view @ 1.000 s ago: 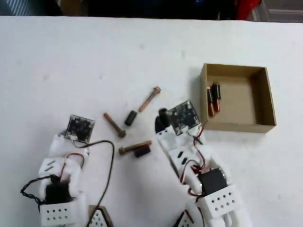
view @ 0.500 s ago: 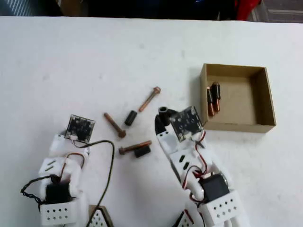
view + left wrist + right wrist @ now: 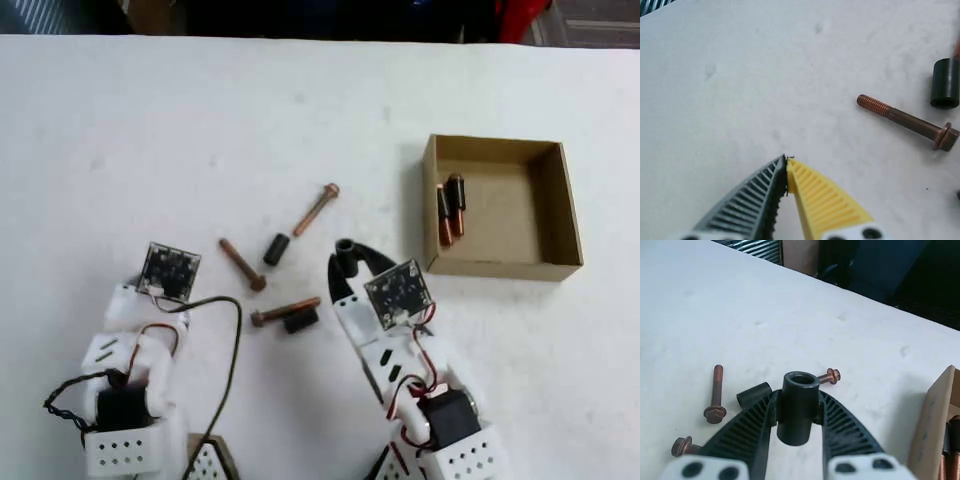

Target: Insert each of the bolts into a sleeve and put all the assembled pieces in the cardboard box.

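The right hand (image 3: 797,412) pinches a black sleeve (image 3: 800,385) between its fingertips. The sleeve stands upright, long axis vertical and open bore up, over the desk (image 3: 150,120) near the cardboard box (image 3: 500,268). The left hand (image 3: 786,162) is pressed together, near a loose bolt (image 3: 905,121).

Bright, even light flooded the white table (image 3: 250,110), nearly glaring; only faint shadows hugged the cardboard box (image 3: 568,200), and the room beyond lay dark.
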`<state>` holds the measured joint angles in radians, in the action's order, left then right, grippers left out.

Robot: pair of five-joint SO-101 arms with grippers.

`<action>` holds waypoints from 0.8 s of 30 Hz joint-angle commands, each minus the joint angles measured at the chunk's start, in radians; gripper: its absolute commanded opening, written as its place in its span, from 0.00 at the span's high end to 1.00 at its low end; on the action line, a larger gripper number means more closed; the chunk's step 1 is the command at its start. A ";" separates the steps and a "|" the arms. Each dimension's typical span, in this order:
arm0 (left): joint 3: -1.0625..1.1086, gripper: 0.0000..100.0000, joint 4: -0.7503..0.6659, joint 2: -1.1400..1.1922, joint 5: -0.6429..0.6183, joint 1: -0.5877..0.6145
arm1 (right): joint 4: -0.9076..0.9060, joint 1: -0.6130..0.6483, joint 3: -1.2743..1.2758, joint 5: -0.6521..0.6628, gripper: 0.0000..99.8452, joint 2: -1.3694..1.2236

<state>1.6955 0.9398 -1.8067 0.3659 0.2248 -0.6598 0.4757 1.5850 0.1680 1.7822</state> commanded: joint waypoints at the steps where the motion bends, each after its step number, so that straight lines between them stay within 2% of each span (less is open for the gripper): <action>1: -0.003 0.97 -0.006 -0.012 0.012 -0.019 | 0.022 0.007 0.015 -0.014 0.98 0.016; 7: -0.003 0.97 0.043 -0.010 0.097 -0.120 | 0.168 -0.004 0.106 -0.006 0.98 0.016; 19: -0.040 0.97 0.037 -0.010 0.101 -0.130 | 0.176 0.001 0.106 -0.014 0.98 0.016; 24: -0.101 0.97 0.051 -0.005 0.152 -0.162 | 0.262 -0.005 0.106 -0.055 0.98 0.016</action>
<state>1.6694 0.9843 -1.8067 0.4810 0.1005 -0.4526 0.4757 1.6817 0.1588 1.7852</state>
